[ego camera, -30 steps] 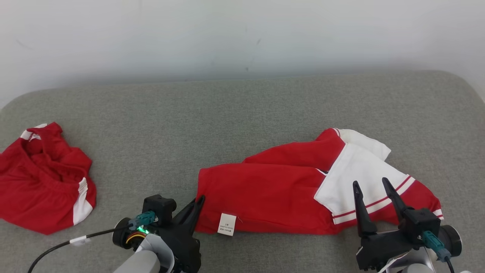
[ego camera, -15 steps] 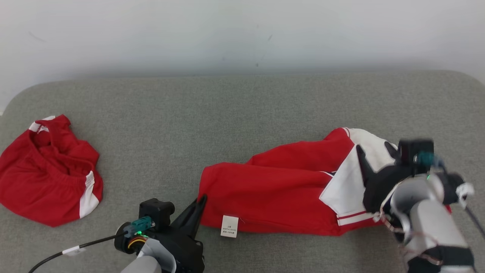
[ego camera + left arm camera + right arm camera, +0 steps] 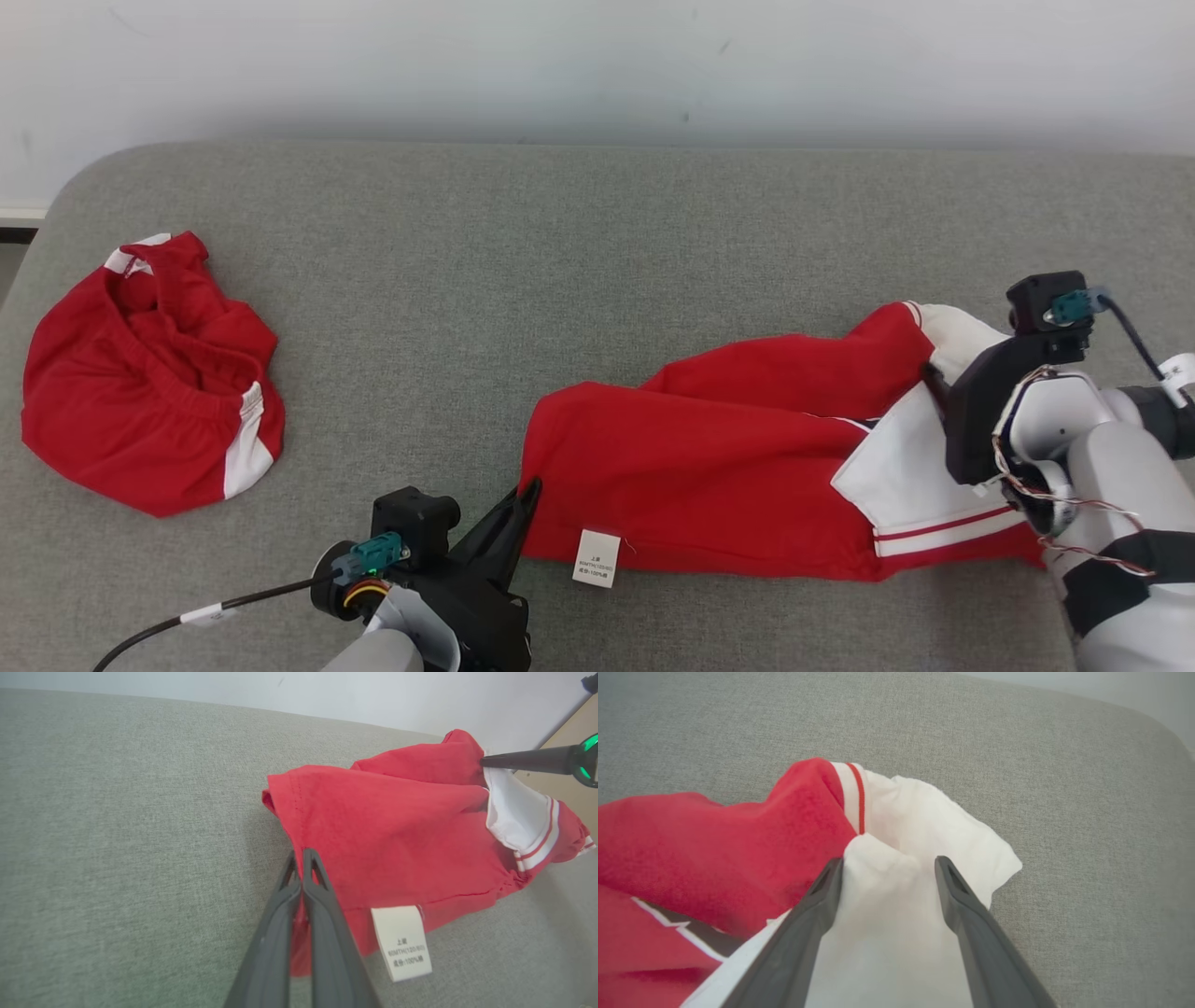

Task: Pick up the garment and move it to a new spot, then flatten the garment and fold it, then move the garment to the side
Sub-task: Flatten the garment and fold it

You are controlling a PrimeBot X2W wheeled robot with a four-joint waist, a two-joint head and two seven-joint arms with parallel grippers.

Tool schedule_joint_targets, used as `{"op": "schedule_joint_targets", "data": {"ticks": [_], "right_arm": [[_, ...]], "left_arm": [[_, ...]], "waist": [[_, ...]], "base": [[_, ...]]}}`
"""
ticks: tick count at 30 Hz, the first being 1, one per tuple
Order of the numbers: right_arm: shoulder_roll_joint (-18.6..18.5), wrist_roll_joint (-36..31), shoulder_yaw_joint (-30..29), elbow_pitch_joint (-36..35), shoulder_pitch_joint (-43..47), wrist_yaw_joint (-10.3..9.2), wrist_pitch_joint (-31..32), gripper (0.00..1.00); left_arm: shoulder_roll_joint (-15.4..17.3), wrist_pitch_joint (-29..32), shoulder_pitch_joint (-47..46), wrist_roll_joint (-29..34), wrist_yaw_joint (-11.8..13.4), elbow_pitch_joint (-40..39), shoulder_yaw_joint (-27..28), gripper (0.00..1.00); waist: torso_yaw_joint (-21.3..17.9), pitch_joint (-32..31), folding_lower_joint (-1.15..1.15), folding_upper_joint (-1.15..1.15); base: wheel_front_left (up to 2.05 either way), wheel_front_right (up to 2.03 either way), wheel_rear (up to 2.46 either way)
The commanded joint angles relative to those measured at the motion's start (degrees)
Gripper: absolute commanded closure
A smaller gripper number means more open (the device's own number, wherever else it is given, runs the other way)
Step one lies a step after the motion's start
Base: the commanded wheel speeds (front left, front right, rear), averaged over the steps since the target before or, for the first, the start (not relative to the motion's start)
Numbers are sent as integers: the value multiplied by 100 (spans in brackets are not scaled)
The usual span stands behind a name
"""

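Lying stretched across the right half of the grey cushioned surface (image 3: 560, 233), the garment (image 3: 709, 467) is red, with a white panel and red-and-white striped trim at its right end, and its long side runs left to right. The left gripper (image 3: 302, 855) has its fingers pressed together on the garment's near left corner, with red cloth showing between them. A white care label (image 3: 402, 942) hangs from the hem just beside them. The right gripper (image 3: 888, 861) holds its fingers apart over the far right end, one on either side of a raised white fold. Well apart, near the surface's left edge, sits a crumpled red bundle (image 3: 149, 373) with white stripes. A pale wall (image 3: 597, 65) rises behind.
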Motion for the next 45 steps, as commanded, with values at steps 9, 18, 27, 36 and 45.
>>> {"op": "schedule_joint_targets", "data": {"ticks": [9, 18, 27, 36, 45], "right_arm": [[-609, 980, 432, -473, 176, -13, 760, 0], [-1073, 1826, 1042, -887, 346, -13, 790, 0], [-1234, 1759, 1350, -769, 68, -13, 279, 100], [-1047, 1518, 900, -815, -146, -13, -451, 100], [-799, 1216, 235, -1568, -424, -13, -1069, 100]], "left_arm": [[63, 19, 52, 19, 55, -108, -26, 100], [156, 31, 44, 9, 101, -218, -30, 100], [230, 43, -65, 11, 145, -281, -13, 100], [263, -115, -111, -101, 198, -423, 218, 100], [460, 58, -444, -942, -57, -1019, 972, 100]], "waist": [[-81, 23, -1, -1], [-155, 150, -1, -1], [-193, 279, -1, -1], [-244, 197, -1, -1], [-432, -68, -1, -1]], "base": [[0, 0, 0], [0, 0, 0], [0, 0, 0], [0, 0, 0], [0, 0, 0]]}}
